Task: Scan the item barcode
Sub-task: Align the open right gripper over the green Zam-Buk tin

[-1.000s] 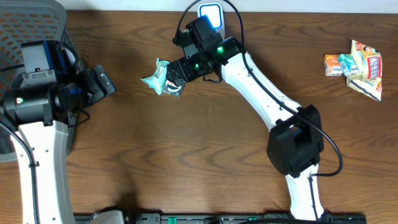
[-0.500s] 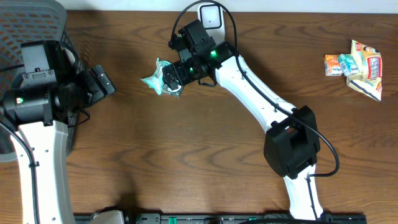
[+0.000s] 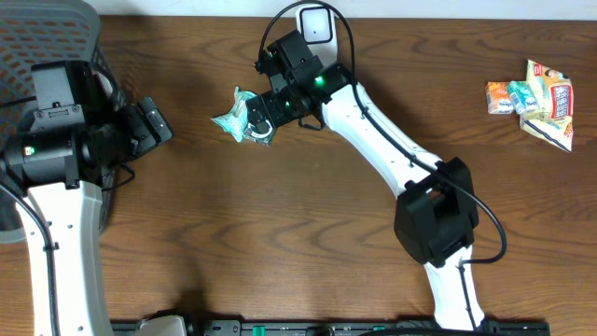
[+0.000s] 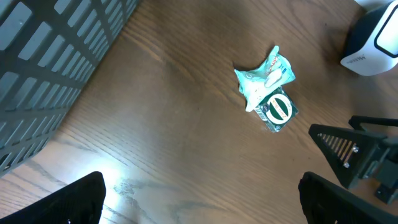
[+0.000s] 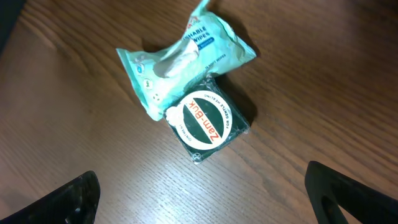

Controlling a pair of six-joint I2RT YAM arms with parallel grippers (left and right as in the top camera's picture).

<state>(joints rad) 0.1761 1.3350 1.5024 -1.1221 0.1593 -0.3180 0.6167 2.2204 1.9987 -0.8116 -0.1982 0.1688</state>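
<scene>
Wood table point(image 3: 233, 243): wide, empty right end effector point(image 5: 211, 199) half-hides Zam-Buk tin point(image 5: 208, 127); left end effector point(image 4: 205, 202) wide, empty.

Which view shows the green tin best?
Right wrist: the tin lies centred and close, its Zam-Buk label readable, touching the wipes pack. Left wrist shows it smaller, label unreadable. Overhead shows it half-hidden by the right gripper, beside the wipes pack.

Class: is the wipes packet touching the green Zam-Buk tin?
Touching. In the right wrist view the wipes packet meets the rim of the Zam-Buk tin, no wood showing between them.
</scene>
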